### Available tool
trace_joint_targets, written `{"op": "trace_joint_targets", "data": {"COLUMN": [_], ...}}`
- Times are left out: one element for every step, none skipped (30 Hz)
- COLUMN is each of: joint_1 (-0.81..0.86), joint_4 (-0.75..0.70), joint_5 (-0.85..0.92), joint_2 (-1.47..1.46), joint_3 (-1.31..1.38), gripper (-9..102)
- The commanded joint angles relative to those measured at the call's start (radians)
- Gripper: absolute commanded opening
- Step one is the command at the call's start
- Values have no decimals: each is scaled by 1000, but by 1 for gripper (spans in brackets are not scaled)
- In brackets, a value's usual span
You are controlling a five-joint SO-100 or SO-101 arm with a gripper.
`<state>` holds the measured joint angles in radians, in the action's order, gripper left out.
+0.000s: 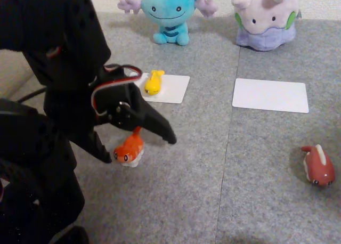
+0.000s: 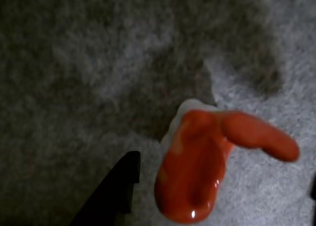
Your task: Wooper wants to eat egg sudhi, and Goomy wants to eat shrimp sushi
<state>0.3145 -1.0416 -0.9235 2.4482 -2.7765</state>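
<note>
At 7 o'clock of the mat | gripper is standing spread around shrimp sushi | closing squarely on its body is preventing slipping.

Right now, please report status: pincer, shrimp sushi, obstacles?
Pincer open around shrimp sushi, on carpet. Goomy's white card bare. Nothing between them.

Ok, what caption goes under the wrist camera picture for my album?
Close-up from above: the orange shrimp sushi on grey carpet, one dark gripper finger beside it.
</note>
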Motion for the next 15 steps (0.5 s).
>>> {"op": "trace_joint_targets", "data": {"joint_1": [-6,-6,-6,-6,-6,-6,-6,-6,-6,-6,-6,-6,-6,-6,-6], "joint_4": [31,34,34,35,35,35,41,49,52,54,54,54,54,54,55], "joint_5": [-5,-5,-5,-5,-6,-12,-18,-23,-26,-28,-32,-32,-34,-34,-35], "joint_2": [14,14,14,14,14,14,14,14,14,14,14,14,14,14,14], "joint_3": [-3,-6,-8,-8,-8,-8,-8,-9,-9,-9,-9,-9,-9,-9,-9], "gripper": [34,33,32,31,29,28,26,24,22,21,20,19,18,17,17]}}
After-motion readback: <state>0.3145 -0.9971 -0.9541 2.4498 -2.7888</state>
